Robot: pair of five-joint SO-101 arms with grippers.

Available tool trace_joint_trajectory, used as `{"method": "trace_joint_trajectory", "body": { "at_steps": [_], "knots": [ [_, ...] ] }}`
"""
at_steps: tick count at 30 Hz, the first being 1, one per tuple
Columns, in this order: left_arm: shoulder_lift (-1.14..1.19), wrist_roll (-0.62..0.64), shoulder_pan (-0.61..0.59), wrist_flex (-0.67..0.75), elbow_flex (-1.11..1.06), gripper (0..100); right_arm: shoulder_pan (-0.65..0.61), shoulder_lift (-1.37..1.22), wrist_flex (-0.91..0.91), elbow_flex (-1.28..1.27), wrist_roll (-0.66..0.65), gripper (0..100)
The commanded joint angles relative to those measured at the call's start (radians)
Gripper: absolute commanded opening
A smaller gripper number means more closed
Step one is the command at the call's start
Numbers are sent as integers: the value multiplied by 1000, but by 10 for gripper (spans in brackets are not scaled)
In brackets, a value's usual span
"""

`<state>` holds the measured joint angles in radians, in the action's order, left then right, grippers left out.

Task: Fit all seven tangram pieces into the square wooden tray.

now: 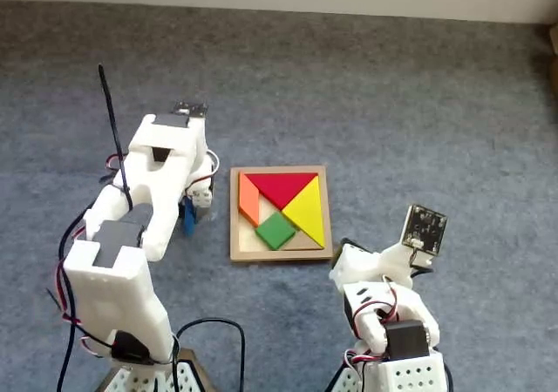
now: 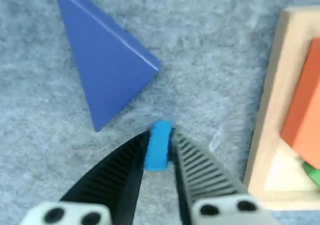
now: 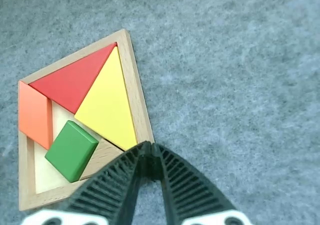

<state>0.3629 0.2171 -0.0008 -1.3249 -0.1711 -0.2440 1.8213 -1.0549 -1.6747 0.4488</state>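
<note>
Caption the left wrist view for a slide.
Left hand grips a light-blue piece beside the blue triangle, next to the tray.

You have one square wooden tray (image 1: 281, 256) holding five pieces: one red triangle (image 1: 281, 187), one yellow triangle (image 1: 307, 211), one orange parallelogram (image 1: 248, 200), one green square (image 1: 275, 231) and one natural-wood triangle. Outside it you can count two more, one dark blue triangle (image 2: 107, 60) and one light blue piece (image 2: 160, 147). Two grippers complete the count: the left gripper (image 2: 161, 134) and the right gripper (image 3: 148, 151).
</note>
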Motion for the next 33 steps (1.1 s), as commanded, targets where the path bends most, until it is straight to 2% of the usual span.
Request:
{"method": "trace_joint_trajectory", "body": {
  "at_steps": [1,9,15,21,33],
  "knots": [
    [-12,2,24,-3,50,16,16,15,18,-104,-9,5],
    [-42,0,65,-61,51,5,16,15,18,-104,-9,5],
    [-176,0,182,-132,48,5,16,15,18,-104,-9,5],
    [-260,2,297,-129,56,5,16,15,18,-104,-8,5],
    [-124,5,456,49,59,8,16,15,18,-104,-8,5]
  ]
}}
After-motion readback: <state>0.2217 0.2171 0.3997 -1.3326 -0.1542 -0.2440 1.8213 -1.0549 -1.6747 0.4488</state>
